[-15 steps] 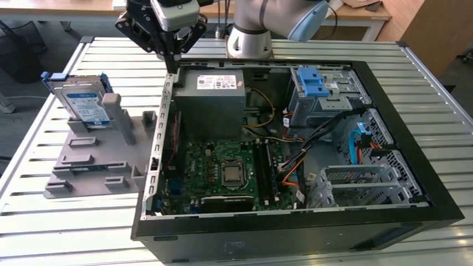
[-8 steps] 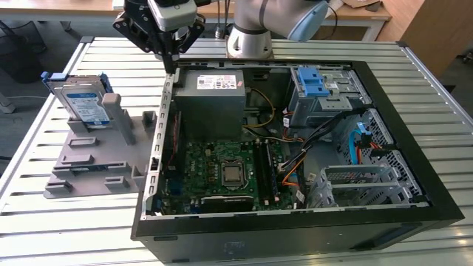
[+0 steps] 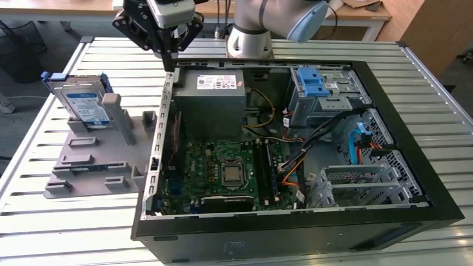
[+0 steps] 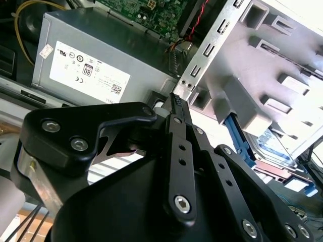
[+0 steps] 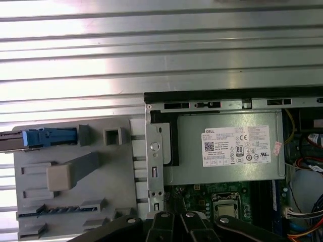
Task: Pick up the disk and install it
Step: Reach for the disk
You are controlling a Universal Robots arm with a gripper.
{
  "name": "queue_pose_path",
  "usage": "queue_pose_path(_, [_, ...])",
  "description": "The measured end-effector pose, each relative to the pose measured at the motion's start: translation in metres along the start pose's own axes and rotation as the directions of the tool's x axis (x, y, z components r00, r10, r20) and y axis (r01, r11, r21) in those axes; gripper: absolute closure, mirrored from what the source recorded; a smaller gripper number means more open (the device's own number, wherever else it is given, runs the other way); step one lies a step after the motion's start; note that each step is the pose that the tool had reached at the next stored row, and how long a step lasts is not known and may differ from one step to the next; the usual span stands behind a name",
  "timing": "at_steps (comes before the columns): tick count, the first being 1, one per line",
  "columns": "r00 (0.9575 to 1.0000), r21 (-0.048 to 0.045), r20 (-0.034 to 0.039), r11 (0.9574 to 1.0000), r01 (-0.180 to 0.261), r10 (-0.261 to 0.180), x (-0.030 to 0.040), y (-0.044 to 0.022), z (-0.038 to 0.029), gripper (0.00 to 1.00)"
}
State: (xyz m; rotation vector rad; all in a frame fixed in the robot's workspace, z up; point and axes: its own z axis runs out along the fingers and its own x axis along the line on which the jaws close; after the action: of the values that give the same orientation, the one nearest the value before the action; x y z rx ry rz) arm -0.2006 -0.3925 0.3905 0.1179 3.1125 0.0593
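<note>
Exterior view: the open computer case (image 3: 296,235) lies on its side on the slatted metal bench (image 3: 66,233). The tool (image 3: 173,60) hangs over the case's far corner on the exterior view's left, just above the rim beside the grey power-supply box (image 3: 214,97). Its fingers are drawn together into a narrow point and hold nothing.

The disk (image 3: 83,105) — silver, with a blue-and-white label and a blue frame — stands upright on its edge in a grey plastic fixture (image 3: 103,160). The fixture rests on the bench outside the case, just beside the case's wall on the exterior view's left. The disk sits at the fixture's far end, well apart from the tool.

In the first wrist view the disk (image 5: 48,137) appears edge-on, with the fixture between it and the case. In the second wrist view the tool's (image 4: 175,101) closed tips sit in front of the case's perforated metal edge — the power-supply box lies on one side of that edge, the fixture on the other.
</note>
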Motion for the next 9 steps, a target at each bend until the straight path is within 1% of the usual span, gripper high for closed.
queue_pose_path(3, [1.0000,0.0220,0.0017,0.9998,0.001,-0.001,0.0001,0.0009,0.0000,0.89])
queue_pose_path(4, [1.0000,0.0247,0.0019,0.9997,0.001,-0.001,0.0001,0.0011,0.0000,0.89])
queue_pose_path(7, [1.0000,0.0250,0.0018,0.9997,0.001,-0.001,0.0011,0.0014,0.0000,0.89])
queue_pose_path(9, [1.0000,0.0250,0.0019,0.9997,0.001,-0.001,0.0034,0.0015,0.0000,0.89])
